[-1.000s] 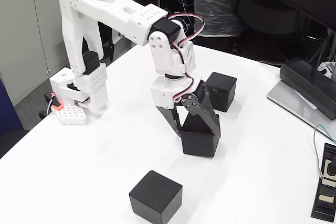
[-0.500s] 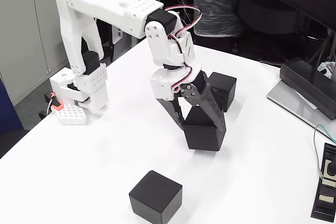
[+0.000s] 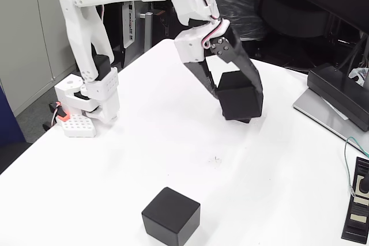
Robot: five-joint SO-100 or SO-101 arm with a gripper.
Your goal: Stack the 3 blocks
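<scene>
The jaws (image 3: 241, 103) are pinching a black cube (image 3: 240, 101), holding it in the air above the white bench (image 3: 144, 159). Another black cube (image 3: 171, 216) is sitting near the bench's front edge.

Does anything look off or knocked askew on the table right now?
Nothing looks damaged or spilled. The gripper holds one black cube in the air, slightly tilted, which suits a lift. It hides most of the cube behind it. The third cube sits flat near the front edge. A tiny speck lies on the white table.
</scene>
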